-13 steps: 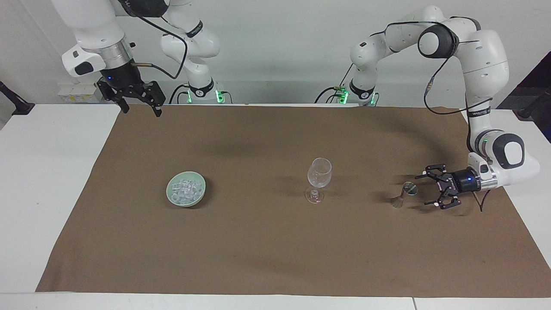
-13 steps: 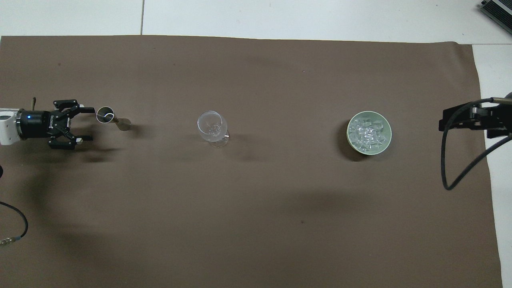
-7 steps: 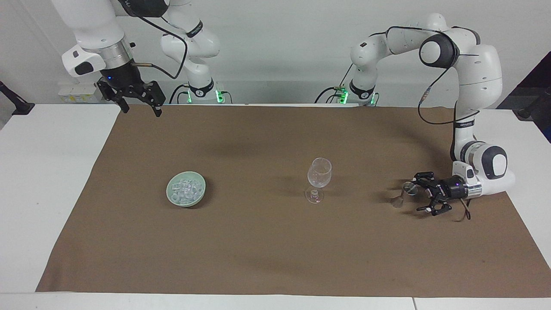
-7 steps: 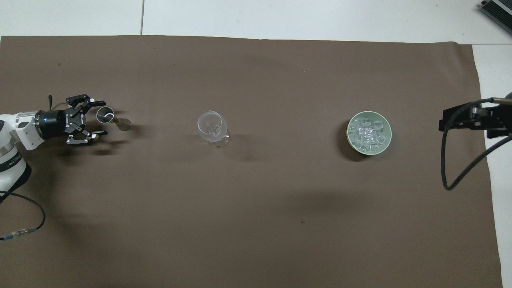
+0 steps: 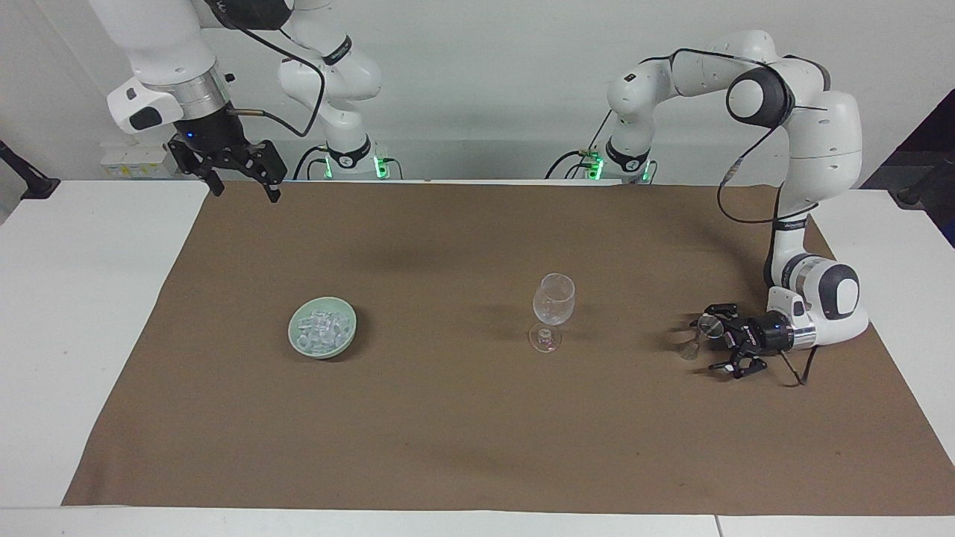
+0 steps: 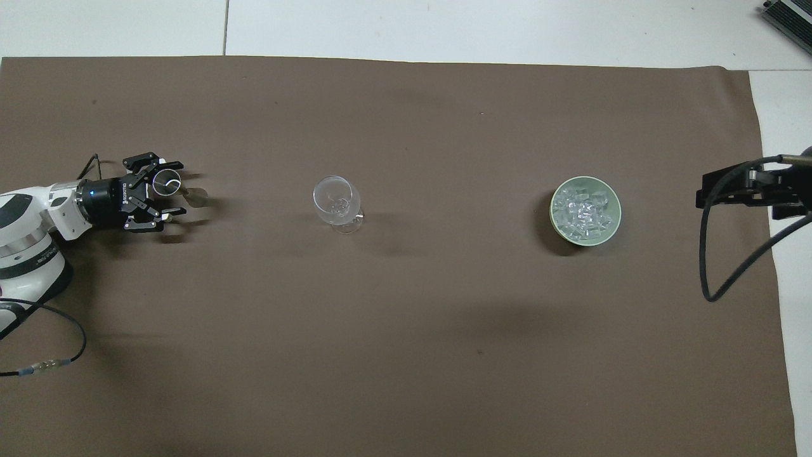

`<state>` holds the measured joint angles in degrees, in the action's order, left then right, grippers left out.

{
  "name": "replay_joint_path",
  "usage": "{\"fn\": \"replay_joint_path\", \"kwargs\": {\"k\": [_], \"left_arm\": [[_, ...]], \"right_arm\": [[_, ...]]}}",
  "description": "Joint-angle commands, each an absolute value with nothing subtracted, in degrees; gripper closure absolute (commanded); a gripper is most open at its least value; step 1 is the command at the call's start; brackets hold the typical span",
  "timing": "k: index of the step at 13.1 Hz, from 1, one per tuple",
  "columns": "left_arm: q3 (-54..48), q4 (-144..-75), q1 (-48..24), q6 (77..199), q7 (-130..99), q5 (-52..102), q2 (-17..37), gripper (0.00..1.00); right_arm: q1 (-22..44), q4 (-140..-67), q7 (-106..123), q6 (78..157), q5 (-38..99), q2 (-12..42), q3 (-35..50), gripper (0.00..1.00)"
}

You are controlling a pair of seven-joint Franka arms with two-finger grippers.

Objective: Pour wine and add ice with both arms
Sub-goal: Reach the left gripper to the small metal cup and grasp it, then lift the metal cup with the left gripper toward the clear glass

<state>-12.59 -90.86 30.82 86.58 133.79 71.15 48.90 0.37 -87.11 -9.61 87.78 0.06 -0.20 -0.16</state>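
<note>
A small metal measuring cup (image 5: 700, 333) stands on the brown cloth at the left arm's end; it also shows in the overhead view (image 6: 167, 183). My left gripper (image 5: 710, 340) (image 6: 172, 191) is low over the cloth and open, with a finger on each side of the cup's top. An empty clear wine glass (image 5: 553, 307) (image 6: 334, 198) stands upright mid-table. The ice (image 5: 322, 327) (image 6: 583, 208) lies heaped in a pale green bowl (image 5: 345, 344) (image 6: 561, 226) toward the right arm's end. My right gripper (image 5: 245, 191) (image 6: 729, 190) waits open, raised over the cloth's side edge.
The brown cloth (image 5: 477, 432) covers most of the white table (image 5: 82, 313). A black cable (image 6: 713, 266) hangs from the right arm over the cloth's edge. Another cable (image 6: 44, 365) lies by the left arm.
My left gripper has slid along the cloth toward the metal cup, so that its open fingers now flank the cup's top. The right arm, glass and bowl have not moved.
</note>
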Motion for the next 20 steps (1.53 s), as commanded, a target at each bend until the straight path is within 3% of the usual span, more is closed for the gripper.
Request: {"fn": "replay_joint_path", "kwargs": {"k": [1, 3, 5, 7, 14, 15, 17, 20], "left_arm": [[-13.0, -91.5, 31.4, 85.2, 135.4, 72.5, 49.0, 0.12], [-13.1, -91.5, 31.3, 84.2, 136.0, 72.5, 49.0, 0.16], [-13.0, -91.6, 31.3, 84.1, 139.0, 72.5, 49.0, 0.36], [-13.0, -91.7, 31.4, 83.9, 139.0, 72.4, 49.0, 0.41], [-12.9, -91.6, 31.6, 84.1, 139.1, 72.2, 48.9, 0.8], [-12.8, -91.7, 31.5, 84.1, 139.1, 72.2, 48.8, 0.8], [-12.9, -91.6, 31.6, 84.1, 139.0, 72.2, 48.8, 0.98], [-13.4, -91.3, 31.5, 84.0, 138.6, 72.2, 48.7, 1.0]], "right_arm": [[-0.2, -87.3, -10.2, 88.4, 1.2, -0.2, 0.1, 0.0], [-0.2, -87.3, -10.2, 88.4, 1.2, -0.2, 0.1, 0.0], [-0.3, -87.4, -10.2, 88.4, 1.2, -0.2, 0.1, 0.0], [-0.2, -87.4, -10.2, 88.4, 1.2, -0.2, 0.1, 0.0], [-0.2, -87.4, -10.2, 88.4, 1.2, -0.2, 0.1, 0.0], [-0.3, -87.4, -10.2, 88.4, 1.2, -0.2, 0.1, 0.0], [-0.2, -87.4, -10.2, 88.3, 1.2, -0.2, 0.1, 0.0], [-0.3, -87.4, -10.2, 88.4, 1.2, -0.2, 0.1, 0.0]]}}
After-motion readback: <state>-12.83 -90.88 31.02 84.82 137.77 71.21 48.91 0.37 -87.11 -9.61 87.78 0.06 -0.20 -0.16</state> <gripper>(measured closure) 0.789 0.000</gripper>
